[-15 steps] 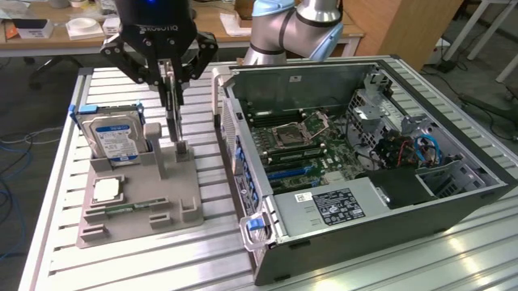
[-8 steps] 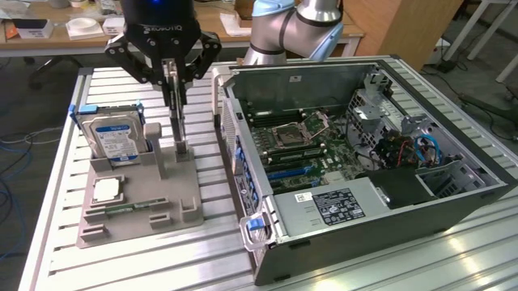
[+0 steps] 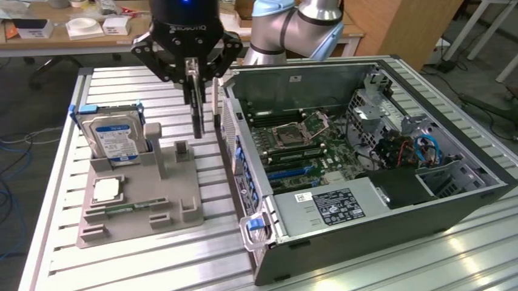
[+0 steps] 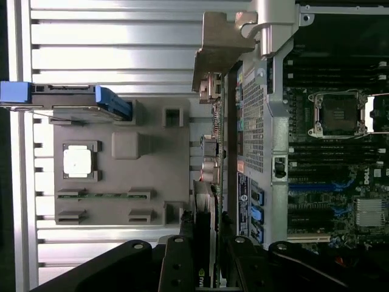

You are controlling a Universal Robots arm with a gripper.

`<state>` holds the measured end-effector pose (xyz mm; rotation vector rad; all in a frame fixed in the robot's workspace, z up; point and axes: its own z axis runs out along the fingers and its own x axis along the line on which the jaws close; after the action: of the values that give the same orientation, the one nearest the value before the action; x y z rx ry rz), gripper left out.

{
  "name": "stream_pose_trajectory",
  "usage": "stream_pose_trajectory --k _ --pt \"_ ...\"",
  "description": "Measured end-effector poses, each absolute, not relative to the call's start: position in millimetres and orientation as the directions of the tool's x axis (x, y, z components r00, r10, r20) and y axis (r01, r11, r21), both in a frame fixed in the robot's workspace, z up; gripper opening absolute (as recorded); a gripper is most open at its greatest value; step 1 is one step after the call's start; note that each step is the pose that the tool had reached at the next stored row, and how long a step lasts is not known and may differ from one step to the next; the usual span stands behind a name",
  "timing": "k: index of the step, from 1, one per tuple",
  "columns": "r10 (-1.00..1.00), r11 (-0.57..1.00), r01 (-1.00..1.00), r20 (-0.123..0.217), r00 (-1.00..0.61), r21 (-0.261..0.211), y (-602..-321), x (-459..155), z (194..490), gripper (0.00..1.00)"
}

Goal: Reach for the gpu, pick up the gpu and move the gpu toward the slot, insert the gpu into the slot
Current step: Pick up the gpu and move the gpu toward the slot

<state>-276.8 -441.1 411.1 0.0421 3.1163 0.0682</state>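
The tool — lettered ROBOTIQ — is pinched nearly shut on the gpu, which hangs on edge above the worktop, just outside the open computer case. The card looks light, stiff and fragile — best gripped by its bare edges. The blue slot sits empty.

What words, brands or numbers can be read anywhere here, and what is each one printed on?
"ROBOTIQ": on the black body of the gripper.
Blue label on the hard drive: too blurred to read.
White label on the power supply: print too small to read.
Small white sticker inside the computer case: unreadable.
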Motion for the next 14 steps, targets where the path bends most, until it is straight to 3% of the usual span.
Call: stream_pose_trajectory --k 14 --pt "0.028 0.999 0.027 -0.024 -0.999 0.044 -441.1 -237.2 411.1 0.27"
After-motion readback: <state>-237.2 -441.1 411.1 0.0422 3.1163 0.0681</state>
